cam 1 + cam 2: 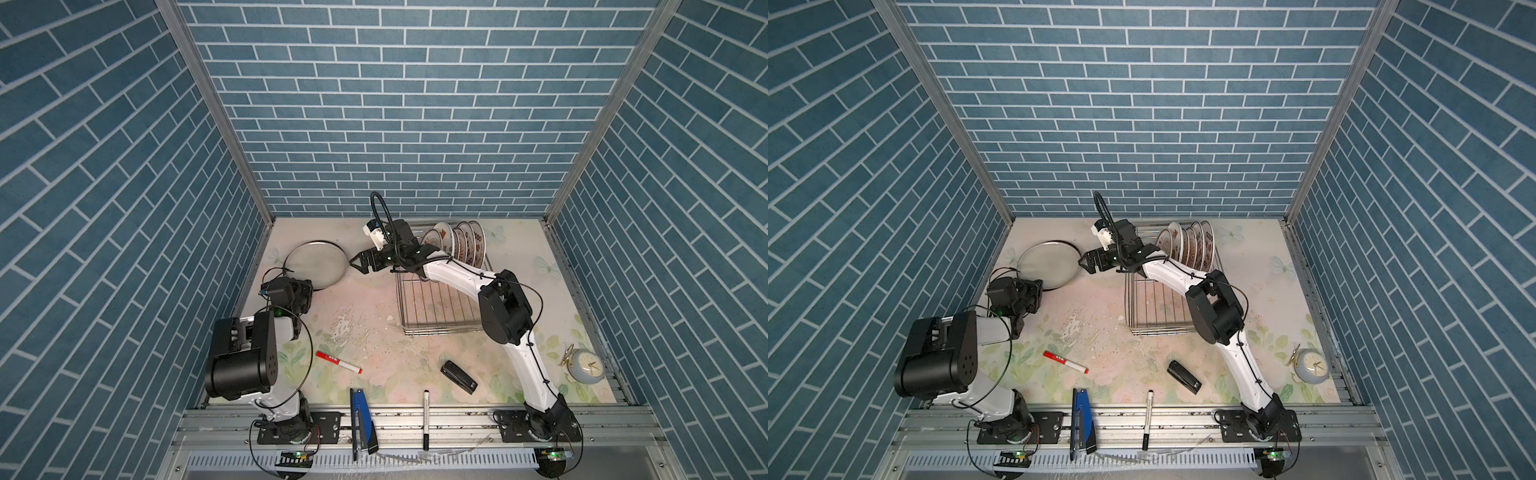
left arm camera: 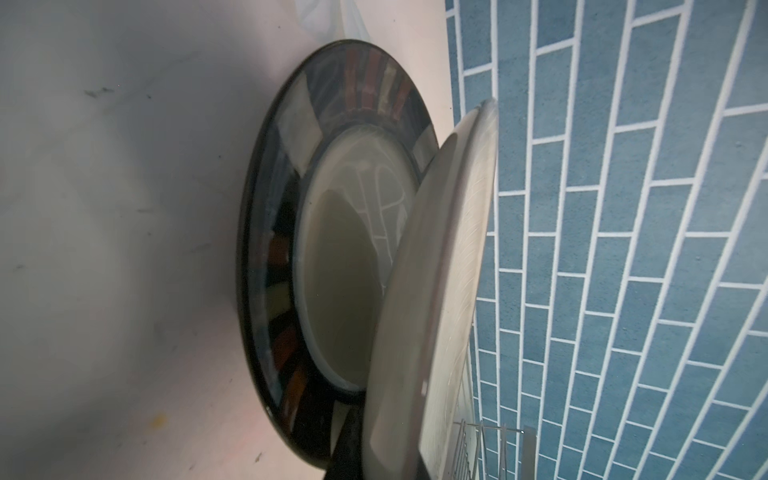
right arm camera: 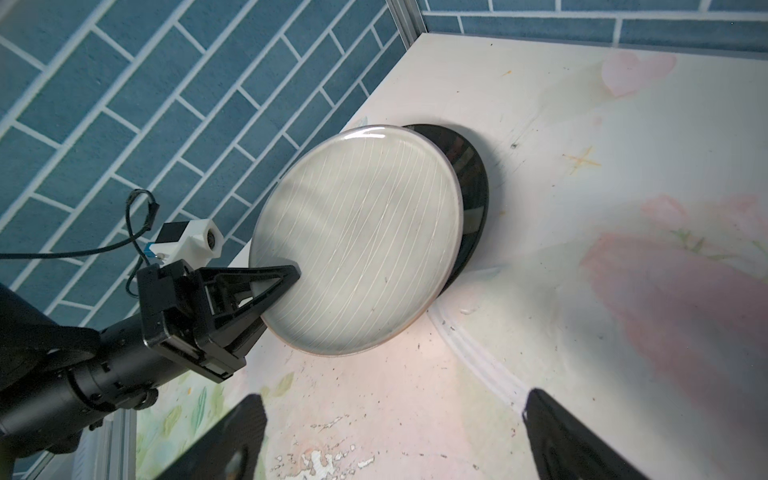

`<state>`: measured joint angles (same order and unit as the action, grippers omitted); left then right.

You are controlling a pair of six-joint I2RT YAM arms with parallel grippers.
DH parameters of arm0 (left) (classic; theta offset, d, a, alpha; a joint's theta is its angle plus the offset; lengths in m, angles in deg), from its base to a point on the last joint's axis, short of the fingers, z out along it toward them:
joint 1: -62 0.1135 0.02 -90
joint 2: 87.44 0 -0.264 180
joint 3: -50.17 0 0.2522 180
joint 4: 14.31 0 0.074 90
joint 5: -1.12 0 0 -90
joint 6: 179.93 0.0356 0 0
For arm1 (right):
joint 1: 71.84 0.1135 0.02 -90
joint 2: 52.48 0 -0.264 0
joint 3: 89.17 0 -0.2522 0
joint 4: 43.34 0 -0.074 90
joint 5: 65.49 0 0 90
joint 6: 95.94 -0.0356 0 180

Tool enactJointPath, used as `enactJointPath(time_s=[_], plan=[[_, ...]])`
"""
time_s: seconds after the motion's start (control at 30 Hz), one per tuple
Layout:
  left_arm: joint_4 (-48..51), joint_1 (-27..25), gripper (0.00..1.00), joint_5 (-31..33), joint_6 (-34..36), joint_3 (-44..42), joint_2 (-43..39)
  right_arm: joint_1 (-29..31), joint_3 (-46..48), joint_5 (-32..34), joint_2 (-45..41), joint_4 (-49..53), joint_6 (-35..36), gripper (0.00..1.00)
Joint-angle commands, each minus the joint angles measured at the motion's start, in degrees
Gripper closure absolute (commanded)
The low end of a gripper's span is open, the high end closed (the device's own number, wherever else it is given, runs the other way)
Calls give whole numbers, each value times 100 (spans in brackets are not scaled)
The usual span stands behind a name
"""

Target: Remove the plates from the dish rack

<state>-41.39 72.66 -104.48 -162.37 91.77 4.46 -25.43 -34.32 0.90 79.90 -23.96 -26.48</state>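
I had clear table (image 1: 374, 303) between the grey plate (image 1: 316, 264) on the left and the dish rack (image 1: 440, 309), where my right gripper (image 1: 357, 266) hung wide open, while the plates (image 1: 459, 243) packed the rack's far end and my right arm (image 1: 457, 275) crossed over its bare wires.

So your two top views hang high over the front edge of the table (image 1: 374, 299), looking down and toward the back wall (image 1: 395, 124). They're far enough out to take in the whole tabletop and the dish rack (image 1: 436, 307), and they overlap almost entirely. Your left wrist cam is jammed right up against the pale plate (image 2: 436, 291), looking edge-on along it. Your right wrist cam sits farther back, looking across the table at that same plate and the left gripper (image 3: 286, 278) on its rim.
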Motion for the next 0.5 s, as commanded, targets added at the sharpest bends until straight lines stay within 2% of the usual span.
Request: enactJointPath(time_s=[0.0, 0.17, 0.47], plan=[[-811, 21, 100, 68, 73, 321, -16, 109, -370, -22, 147, 119, 75, 2], [-192, -22, 100, 267, 255, 459, -165, 136, -681, -37, 405, 273, 68, 2], [-42, -13, 100, 197, 247, 682, 182, 157, -905, -20, 606, 378, 58, 2]])
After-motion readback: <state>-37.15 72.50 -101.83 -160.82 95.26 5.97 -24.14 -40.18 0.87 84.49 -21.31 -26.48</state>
